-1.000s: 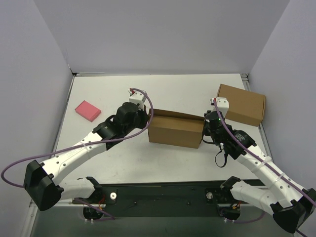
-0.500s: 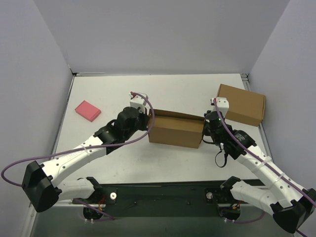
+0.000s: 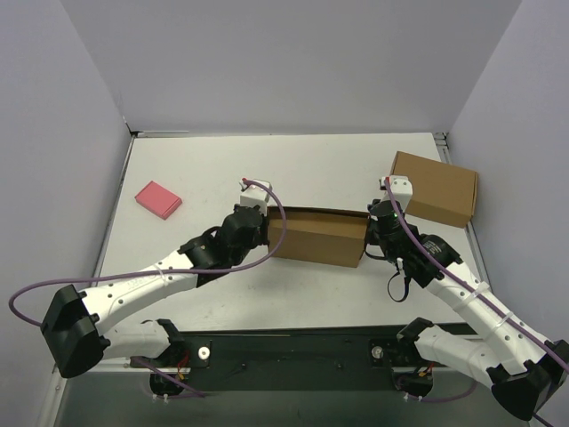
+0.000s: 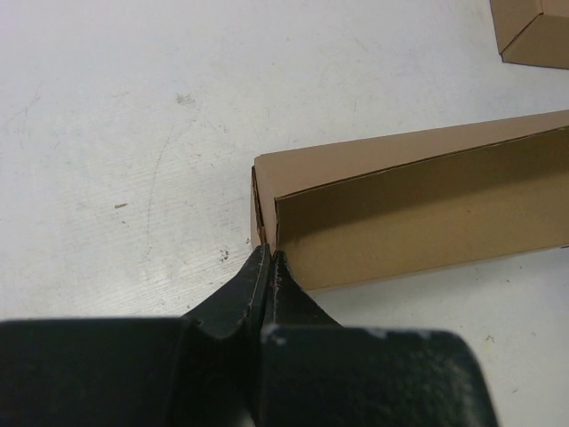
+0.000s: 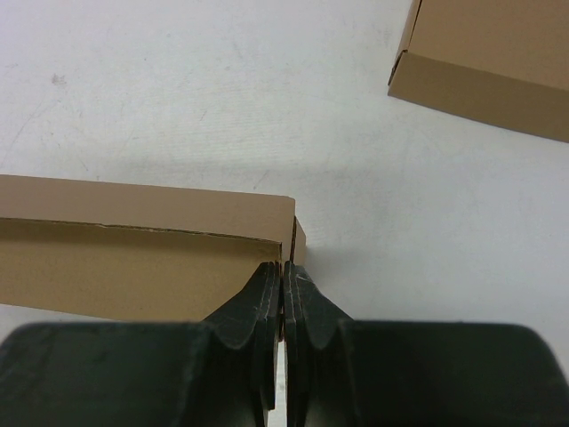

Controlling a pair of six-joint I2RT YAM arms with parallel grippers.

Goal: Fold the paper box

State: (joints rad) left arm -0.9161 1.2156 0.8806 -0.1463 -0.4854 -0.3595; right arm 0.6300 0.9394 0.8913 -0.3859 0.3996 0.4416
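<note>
The paper box (image 3: 316, 238) is a brown oblong box lying across the middle of the table, its long lid flap nearly down. My left gripper (image 3: 266, 228) is at its left end. In the left wrist view the jaws (image 4: 269, 258) are shut, pinching the thin end wall of the box (image 4: 418, 213). My right gripper (image 3: 367, 234) is at its right end. In the right wrist view its jaws (image 5: 284, 271) are shut on the end wall of the box (image 5: 142, 240).
A second, fully formed brown box (image 3: 436, 189) lies at the back right, also in the right wrist view (image 5: 493, 67). A small pink flat block (image 3: 158, 199) lies at the left. Grey walls enclose the table on three sides.
My left arm has moved down a little, its gripper staying at the box's left end. The box's open top has dropped closer to shut. The right arm has not moved.
</note>
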